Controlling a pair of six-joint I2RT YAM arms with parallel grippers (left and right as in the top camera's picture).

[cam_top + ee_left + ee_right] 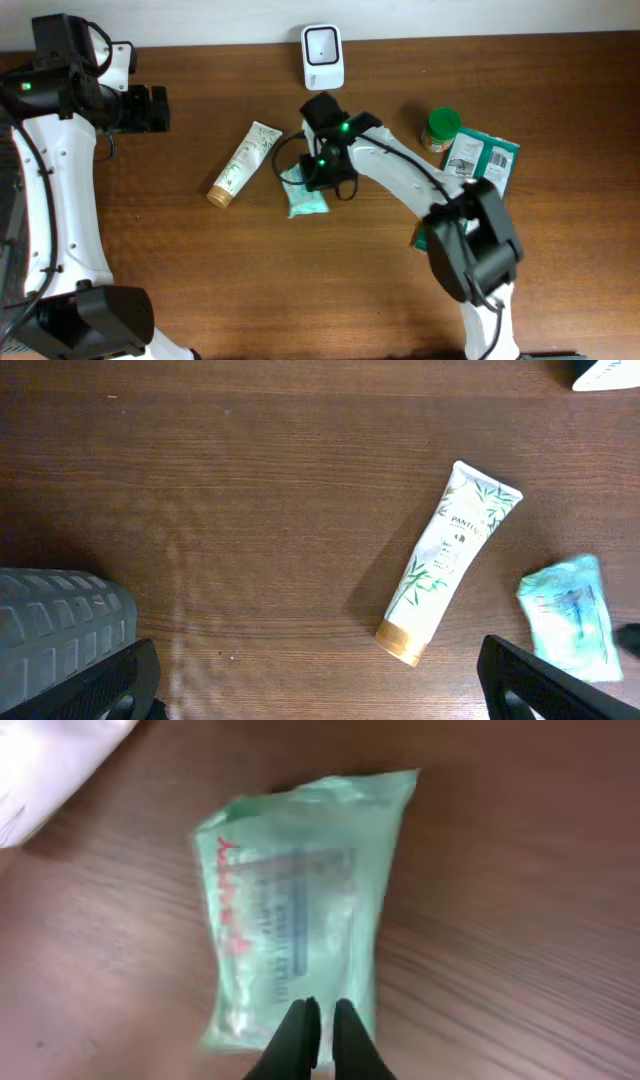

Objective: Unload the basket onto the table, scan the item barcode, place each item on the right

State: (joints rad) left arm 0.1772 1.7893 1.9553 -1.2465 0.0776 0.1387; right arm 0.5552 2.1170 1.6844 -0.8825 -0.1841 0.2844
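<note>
The right claw (320, 1020) is shut just above the pack. The pack lies under it, with the scanner (323, 55) farther back. The left claw (162, 108) is open, far left.

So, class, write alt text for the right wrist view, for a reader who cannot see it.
A pale green plastic packet with red lettering lies on a brown wooden table. The right gripper is shut just above it. A white object shows top left.
</note>
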